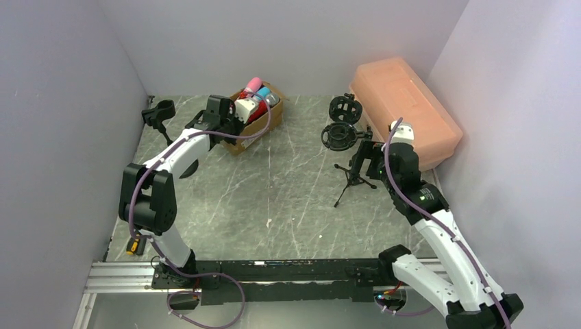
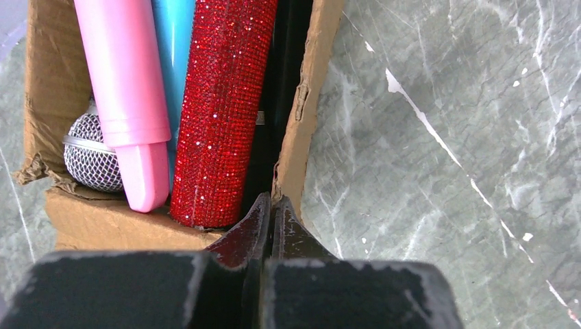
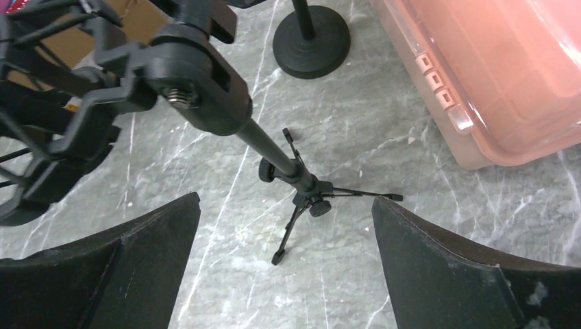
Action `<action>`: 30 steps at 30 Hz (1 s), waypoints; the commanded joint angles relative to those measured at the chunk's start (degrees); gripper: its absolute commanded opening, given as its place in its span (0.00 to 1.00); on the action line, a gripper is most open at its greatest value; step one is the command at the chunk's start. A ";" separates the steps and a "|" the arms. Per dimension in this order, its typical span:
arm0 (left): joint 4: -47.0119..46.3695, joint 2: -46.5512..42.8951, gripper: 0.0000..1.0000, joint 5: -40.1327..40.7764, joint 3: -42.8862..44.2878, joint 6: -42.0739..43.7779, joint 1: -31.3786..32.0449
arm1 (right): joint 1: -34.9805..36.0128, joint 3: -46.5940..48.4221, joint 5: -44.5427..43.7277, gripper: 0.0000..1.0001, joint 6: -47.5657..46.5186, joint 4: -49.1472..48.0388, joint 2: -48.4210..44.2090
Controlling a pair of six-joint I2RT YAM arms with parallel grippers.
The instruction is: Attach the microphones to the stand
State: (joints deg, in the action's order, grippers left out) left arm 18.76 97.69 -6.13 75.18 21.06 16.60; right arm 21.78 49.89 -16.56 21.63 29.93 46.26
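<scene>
Several microphones lie in a cardboard box (image 1: 264, 123) at the back. The left wrist view shows a pink one (image 2: 123, 103), a blue one (image 2: 175, 41), a red glitter one (image 2: 223, 110), a black one (image 2: 284, 68) and a silver mesh head (image 2: 85, 154). My left gripper (image 2: 273, 202) is shut on the edge of the box's wall. Its tips are at the box's near corner, beside the red glitter microphone; it also shows in the top view (image 1: 241, 118). My right gripper (image 3: 285, 199) is wide open and empty above a small black tripod stand (image 3: 294, 185), which the top view also shows (image 1: 353, 179).
One black shock mount is on the tripod, another on a round-based stand behind it. One mount (image 3: 48, 123) is close to my right gripper's left finger. A pink lidded bin (image 1: 404, 110) lies at the right wall. A black clip stand (image 1: 159, 113) is at the back left.
</scene>
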 commanded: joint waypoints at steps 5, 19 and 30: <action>3.15 -2.67 0.00 -1.98 0.29 -6.06 1.99 | 0.31 9.37 4.10 1.00 -0.71 8.49 -1.83; 4.65 2.17 0.28 8.75 4.50 0.20 5.22 | 5.07 29.94 8.42 1.00 -3.18 9.24 9.13; 13.48 -7.59 0.00 3.18 0.52 -11.17 7.83 | 32.52 43.77 -5.96 1.00 0.17 9.40 25.28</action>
State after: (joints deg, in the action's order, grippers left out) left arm 23.90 98.17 1.91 78.00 17.54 22.96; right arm 47.46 89.34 -15.62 19.88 40.07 67.48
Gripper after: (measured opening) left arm 0.013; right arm 0.994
